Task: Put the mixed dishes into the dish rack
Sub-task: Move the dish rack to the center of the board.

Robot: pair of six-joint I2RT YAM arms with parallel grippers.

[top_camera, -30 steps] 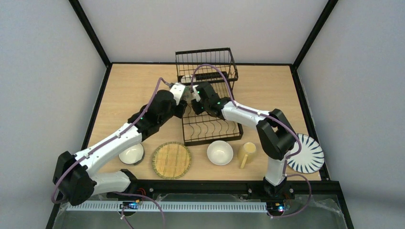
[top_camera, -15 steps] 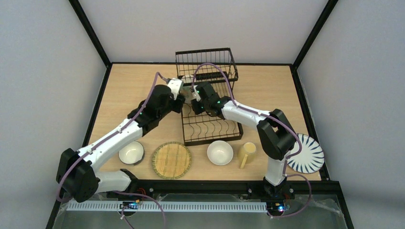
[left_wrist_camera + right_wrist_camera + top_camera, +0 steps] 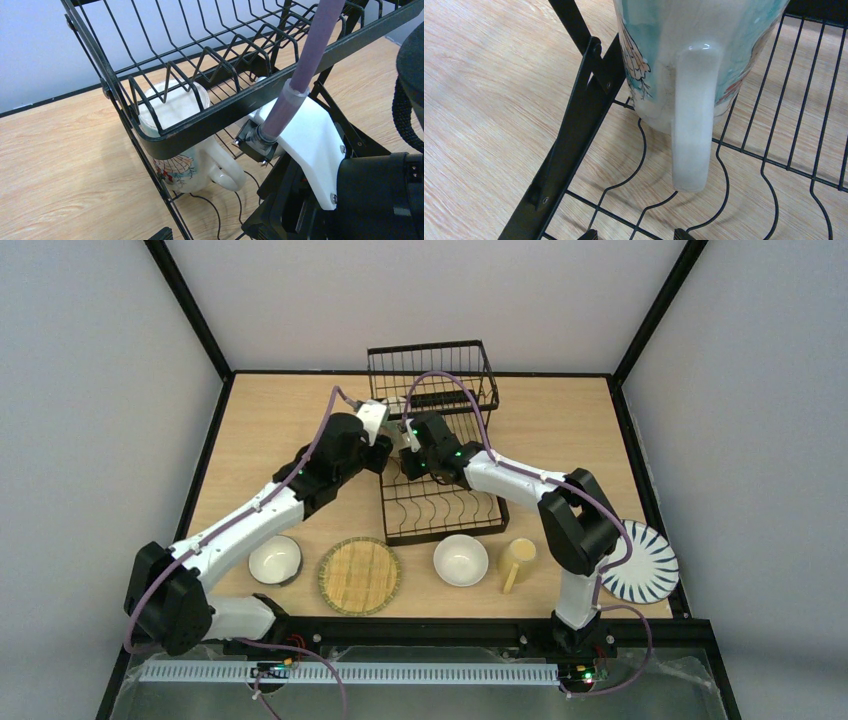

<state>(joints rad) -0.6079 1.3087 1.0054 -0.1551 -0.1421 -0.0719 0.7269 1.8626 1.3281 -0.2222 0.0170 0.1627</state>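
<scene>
the mug (image 3: 684,50) sits under the raised basket (image 3: 225,112), which blocks the way from above (a black strut (image 3: 576,115) crowds its side); open table (image 3: 65,165) lies beside.

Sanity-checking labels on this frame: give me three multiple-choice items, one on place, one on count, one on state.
1. Where does the decorated mug stand?
A) on the rack's lower tray, under the raised basket
B) inside the basket
C) outside the rack

2. How many bowls stand on the table?
A) one
B) two
C) three

3. The right hand is:
A) shut on the mug's handle
B) shut on a rack wire
C) open, handle untouched

Answers:
1 A: tray wires run under the mug and basket wires above it.
2 B: one on either side of the bamboo plate.
3 C: its jaws stand apart, short of the handle.
</scene>
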